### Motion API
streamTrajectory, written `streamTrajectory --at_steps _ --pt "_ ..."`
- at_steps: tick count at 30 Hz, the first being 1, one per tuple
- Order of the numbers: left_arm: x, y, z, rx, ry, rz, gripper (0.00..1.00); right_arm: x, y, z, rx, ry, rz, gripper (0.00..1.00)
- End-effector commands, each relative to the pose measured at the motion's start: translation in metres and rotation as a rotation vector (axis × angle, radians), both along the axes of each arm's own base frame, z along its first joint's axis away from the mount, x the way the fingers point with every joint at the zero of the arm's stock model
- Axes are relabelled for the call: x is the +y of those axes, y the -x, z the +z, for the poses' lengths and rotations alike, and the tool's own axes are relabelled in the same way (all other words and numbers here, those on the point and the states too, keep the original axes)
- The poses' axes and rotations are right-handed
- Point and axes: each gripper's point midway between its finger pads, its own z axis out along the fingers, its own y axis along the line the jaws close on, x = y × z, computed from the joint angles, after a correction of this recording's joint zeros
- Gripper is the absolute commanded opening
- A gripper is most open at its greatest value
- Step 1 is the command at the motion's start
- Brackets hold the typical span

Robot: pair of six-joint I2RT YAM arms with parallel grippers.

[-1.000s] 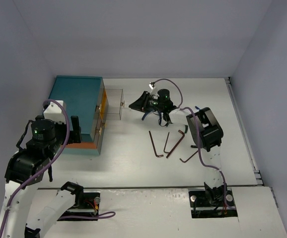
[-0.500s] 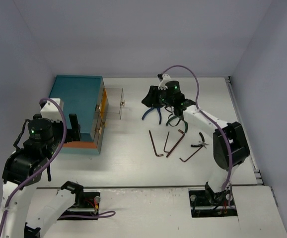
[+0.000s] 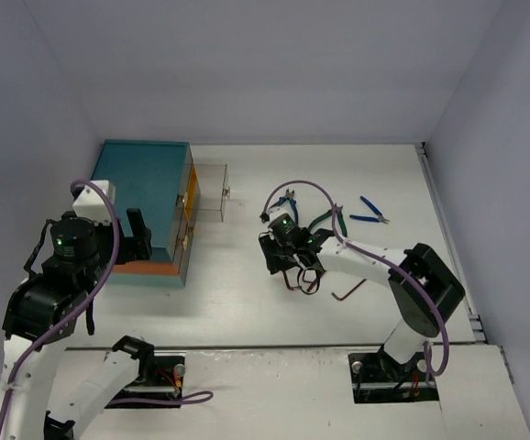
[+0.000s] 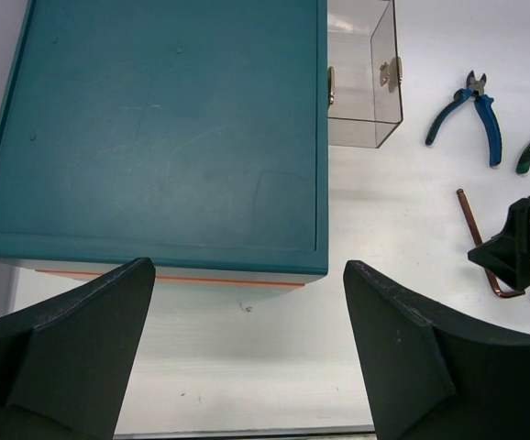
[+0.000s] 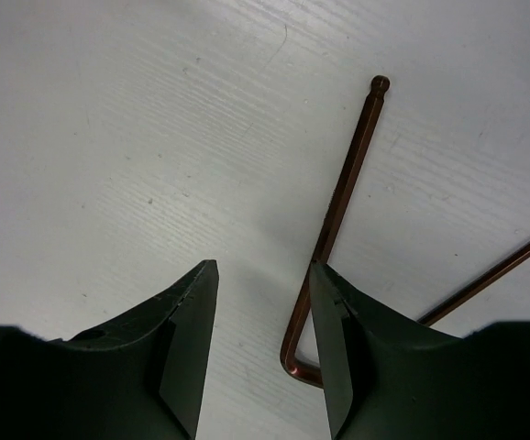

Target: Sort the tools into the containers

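Risk of a missed grab on the hex key

Right claw hangs low over the bench with its fingers apart and nothing held between them. The bent hex key lies flat, and only its corner sits in the gap, close to one finger. If the claw shuts here, it may pinch just the bend, and the thin key could spin or slip out. A second hex key lies near and could get bumped. The open clear drawer of the teal chest is well apart, so a weak hold could drop the key on the way. Left claw is wide open above the chest and holds nothing.
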Motion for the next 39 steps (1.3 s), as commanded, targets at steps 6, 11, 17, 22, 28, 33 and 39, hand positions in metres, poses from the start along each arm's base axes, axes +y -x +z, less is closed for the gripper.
streamTrajectory --at_steps 6,11,17,22,28,33,39 --pt "-0.007 0.002 0.013 -0.043 0.054 -0.019 0.81 -0.019 -0.008 -0.019 -0.035 0.081 -0.199 0.4" --pt "-0.007 0.004 0.012 -0.04 0.055 -0.019 0.81 -0.019 -0.006 -0.032 -0.008 0.102 -0.211 0.37" --pt "-0.008 0.004 0.009 -0.035 0.055 -0.022 0.81 -0.019 -0.002 -0.045 0.038 0.128 -0.212 0.31" --pt "-0.006 0.004 0.009 -0.037 0.048 -0.017 0.81 -0.026 0.003 -0.057 0.075 0.184 -0.217 0.19" --pt "-0.006 0.004 0.008 -0.032 0.044 -0.016 0.81 -0.028 -0.001 -0.052 0.057 0.218 -0.196 0.0" --pt "-0.004 0.003 0.011 -0.041 0.036 -0.011 0.81 -0.005 -0.028 0.011 -0.067 0.113 -0.167 0.0" --pt "-0.003 0.001 0.015 -0.047 0.03 -0.006 0.81 0.028 -0.066 0.124 -0.295 -0.041 -0.129 0.0"
